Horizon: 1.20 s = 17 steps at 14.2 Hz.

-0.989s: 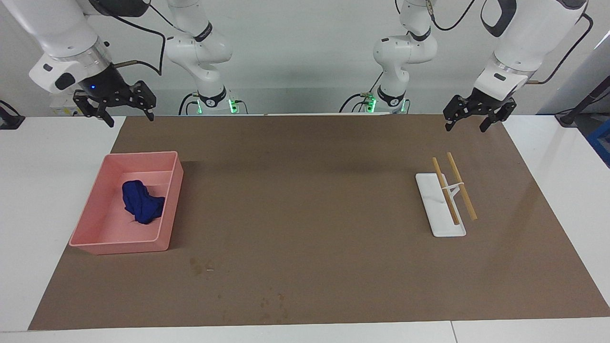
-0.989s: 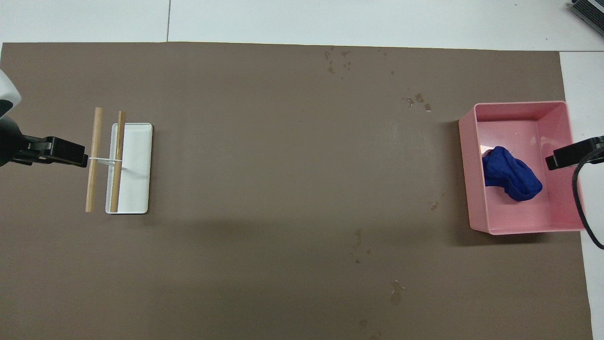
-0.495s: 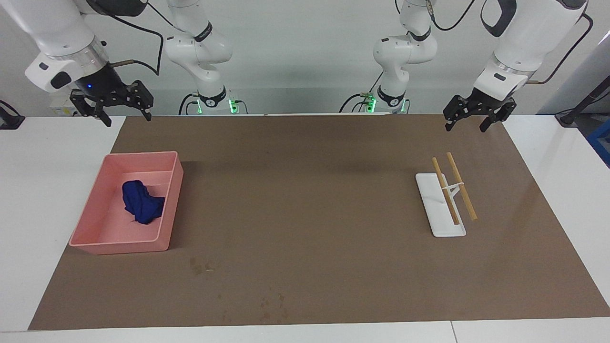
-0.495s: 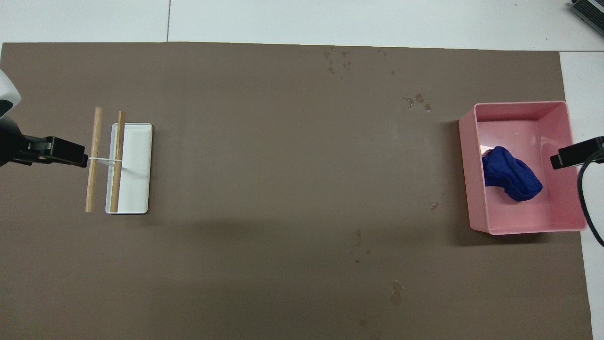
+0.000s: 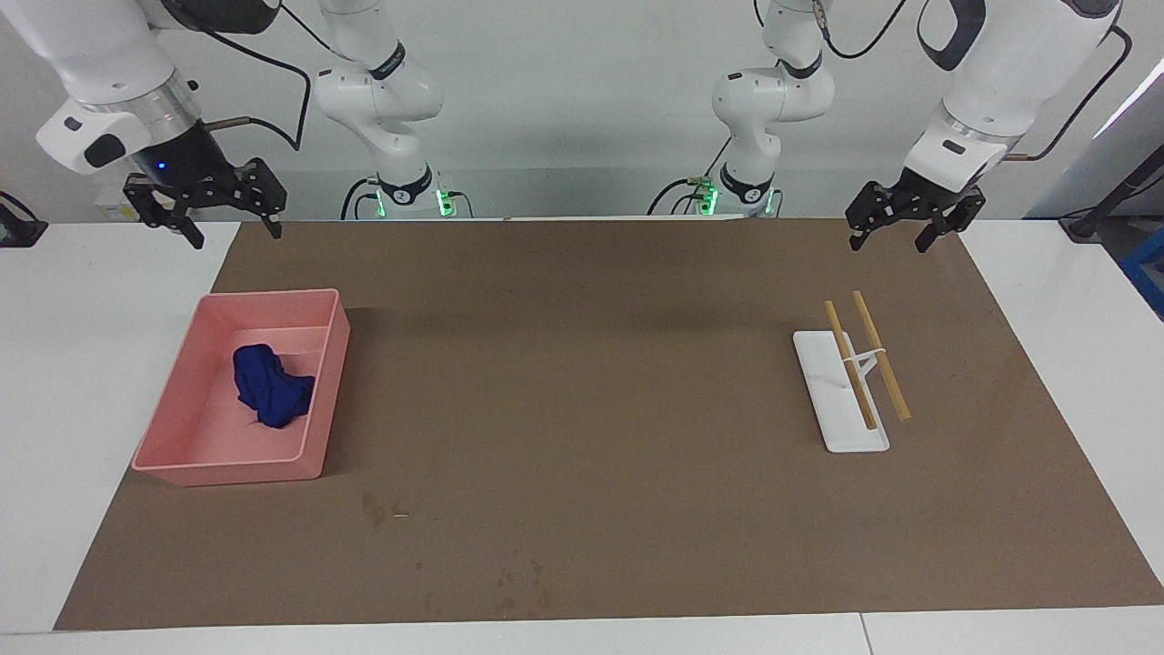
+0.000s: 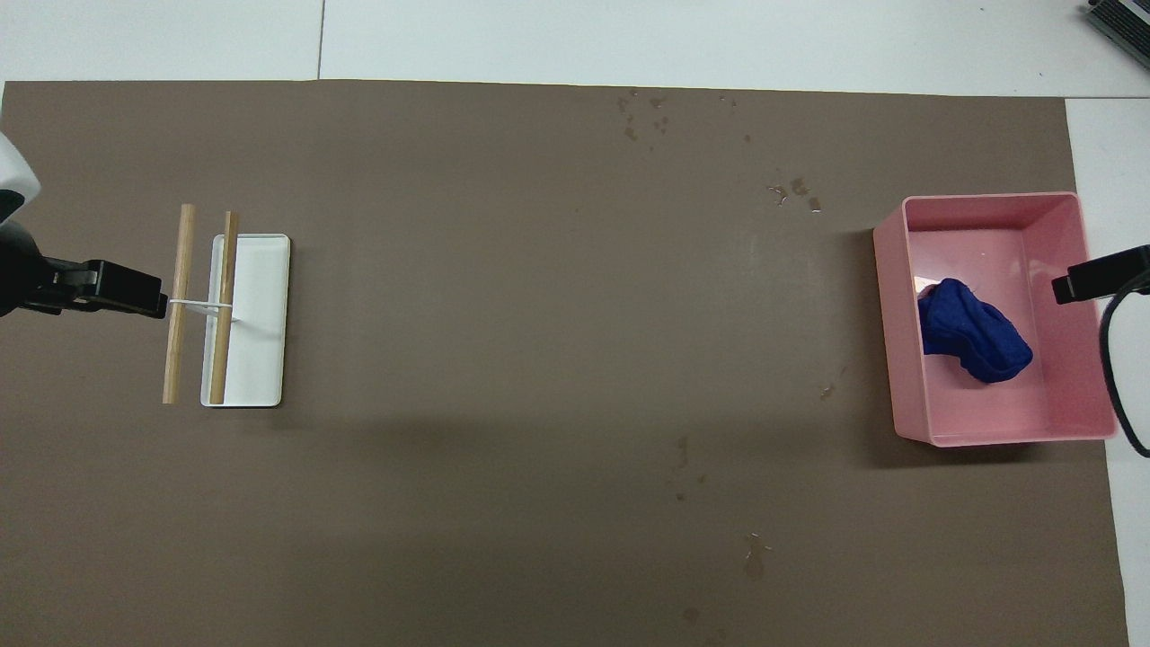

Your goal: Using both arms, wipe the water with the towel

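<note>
Towel point(image 5: 271, 386) lay bunched in the bin point(image 5: 338, 350), soft, light; best pinched at its raised fold. Right pincer point(image 5: 207, 207) and left pincer point(image 5: 900, 223) hung open, empty.

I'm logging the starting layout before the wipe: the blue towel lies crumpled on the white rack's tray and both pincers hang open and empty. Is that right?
Not quite. The blue towel lies crumpled in the pink bin, not on the white rack, as the facing view shows. The rest stands: the left pincer and the right pincer hang open and empty.
</note>
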### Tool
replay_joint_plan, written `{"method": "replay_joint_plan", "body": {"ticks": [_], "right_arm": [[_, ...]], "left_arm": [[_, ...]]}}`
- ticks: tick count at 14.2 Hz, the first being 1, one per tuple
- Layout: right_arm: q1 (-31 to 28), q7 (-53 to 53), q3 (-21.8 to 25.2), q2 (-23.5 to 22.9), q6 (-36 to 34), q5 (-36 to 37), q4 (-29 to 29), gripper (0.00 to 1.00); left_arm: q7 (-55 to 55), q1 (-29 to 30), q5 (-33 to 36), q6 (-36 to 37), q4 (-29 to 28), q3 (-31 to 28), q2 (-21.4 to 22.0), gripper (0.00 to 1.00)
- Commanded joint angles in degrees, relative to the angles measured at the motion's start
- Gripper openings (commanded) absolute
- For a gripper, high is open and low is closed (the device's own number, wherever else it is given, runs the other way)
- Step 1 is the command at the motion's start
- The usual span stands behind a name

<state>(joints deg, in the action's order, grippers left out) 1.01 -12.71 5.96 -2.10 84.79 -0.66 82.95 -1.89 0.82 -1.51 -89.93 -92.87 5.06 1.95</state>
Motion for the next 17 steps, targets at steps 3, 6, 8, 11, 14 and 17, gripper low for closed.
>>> {"method": "replay_joint_plan", "body": {"ticks": [3,6,8,11,14,17], "right_arm": [[-0.57,1.46,-0.52,1.13,2.31,1.28,1.77,1.0],[-0.57,4.09,-0.52,1.13,2.22,1.19,1.95,1.0],[-0.65,4.1,-0.34,1.22,2.31,1.19,2.12,1.0],[-0.66,4.01,-0.25,1.22,2.31,1.28,2.12,1.0],[-0.66,4.01,-0.25,1.22,2.31,1.19,2.12,1.0],[-0.66,3.66,-0.25,1.22,2.31,1.19,2.12,1.0]], "left_arm": [[-0.22,0.85,-0.77,0.72,-0.03,0.56,0.25,1.0],[-0.22,0.85,-0.77,0.72,-0.03,0.56,0.25,1.0],[-0.22,0.85,-0.77,0.72,-0.03,0.56,0.25,1.0],[-0.22,0.85,-0.77,0.72,-0.03,0.56,0.25,1.0],[-0.22,0.85,-0.77,0.63,-0.03,0.56,0.25,1.0],[-0.22,0.85,-0.77,0.72,-0.03,0.56,0.25,1.0]]}}
